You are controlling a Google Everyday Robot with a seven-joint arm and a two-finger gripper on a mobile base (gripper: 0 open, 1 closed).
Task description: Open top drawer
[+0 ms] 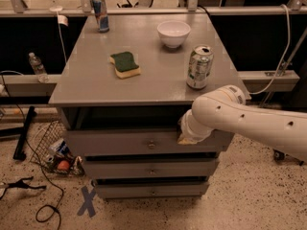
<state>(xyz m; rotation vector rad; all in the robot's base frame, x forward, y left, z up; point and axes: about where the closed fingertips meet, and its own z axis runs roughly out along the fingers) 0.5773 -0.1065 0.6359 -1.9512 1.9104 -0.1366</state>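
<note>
The top drawer (pixel 120 143) is the upper grey front panel of the cabinet, with a small round metal knob (pixel 151 144) at its centre. A dark gap shows between its top edge and the cabinet's top. My gripper (pixel 186 137), on the end of a white arm coming in from the right, sits at the drawer front's upper edge, right of the knob and apart from it. Its tip is pale and points down and left against the panel.
Two narrower grey drawers (pixel 151 170) lie below. On the cabinet's top stand a soda can (pixel 199 67), a white bowl (pixel 173 33), a green and yellow sponge (pixel 125 63) and a blue can (pixel 100 14). A wire basket (pixel 53 147) and cables lie on the floor at left.
</note>
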